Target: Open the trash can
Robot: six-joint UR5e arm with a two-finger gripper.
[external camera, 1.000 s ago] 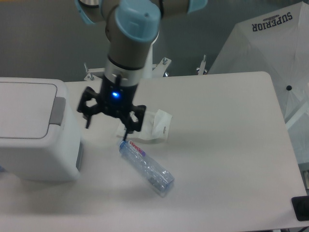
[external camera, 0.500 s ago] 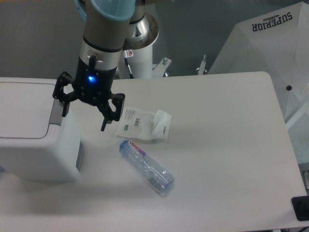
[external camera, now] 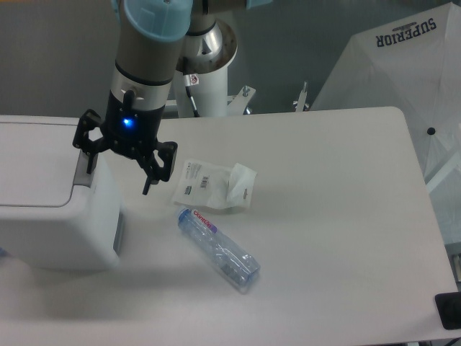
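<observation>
The trash can (external camera: 50, 205) is a large white boxy bin at the table's left edge, its flat lid (external camera: 32, 162) down and its grey tab (external camera: 82, 171) on the right rim of the lid. My gripper (external camera: 117, 179) hangs open over the bin's right edge. One fingertip sits at the grey tab, the other reaches down over the table just right of the bin. Nothing is between the fingers. A blue light glows on the gripper body.
A clear plastic bottle (external camera: 219, 249) lies on its side in the table's middle. A white crumpled packet (external camera: 215, 186) lies just behind it. A white umbrella-like cover (external camera: 403, 86) stands off the table's right rear.
My gripper has travelled left from above the bottle and packet to the bin's right edge, staying open. In the last half second it shifted only slightly left.
</observation>
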